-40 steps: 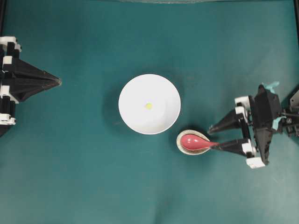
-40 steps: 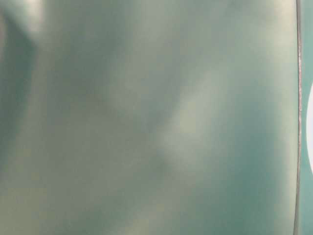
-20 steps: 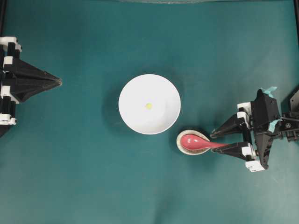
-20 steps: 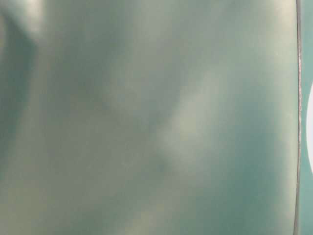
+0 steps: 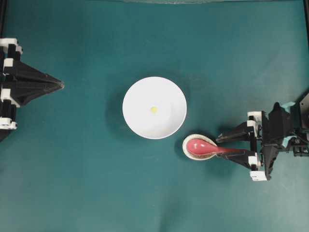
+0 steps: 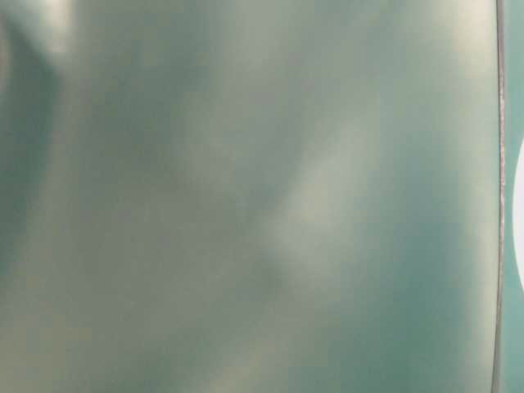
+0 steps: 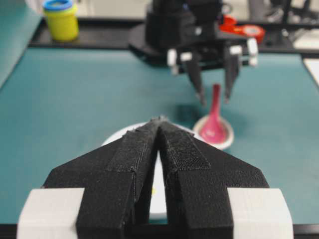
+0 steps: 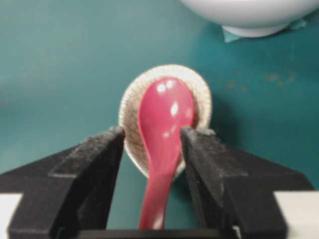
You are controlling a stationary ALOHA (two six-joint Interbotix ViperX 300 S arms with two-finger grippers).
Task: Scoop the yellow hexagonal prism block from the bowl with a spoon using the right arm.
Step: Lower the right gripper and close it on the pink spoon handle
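Observation:
The tiny yellow block (image 5: 153, 109) lies in the middle of the white bowl (image 5: 166, 94). The red-pink spoon (image 5: 200, 146) rests with its scoop in a small speckled dish (image 5: 185, 144) just right of the bowl, handle pointing right. My right gripper (image 5: 220, 147) is open, one finger on each side of the spoon's handle. In the right wrist view the spoon (image 8: 164, 119) runs between the gripper's (image 8: 152, 133) fingers with a gap on both sides. My left gripper (image 5: 61, 85) is shut and empty at the far left, pointing at the bowl (image 7: 117, 139).
A yellow jar with a blue lid (image 7: 61, 19) and a red-orange item (image 7: 244, 30) stand beyond the mat behind the right arm. The table-level view is a blur, with a white sliver (image 6: 519, 221) at its right edge.
My right gripper has dropped towards the spoon's handle and its fingers have stayed open. The spoon, bowl, block and left arm have not moved.

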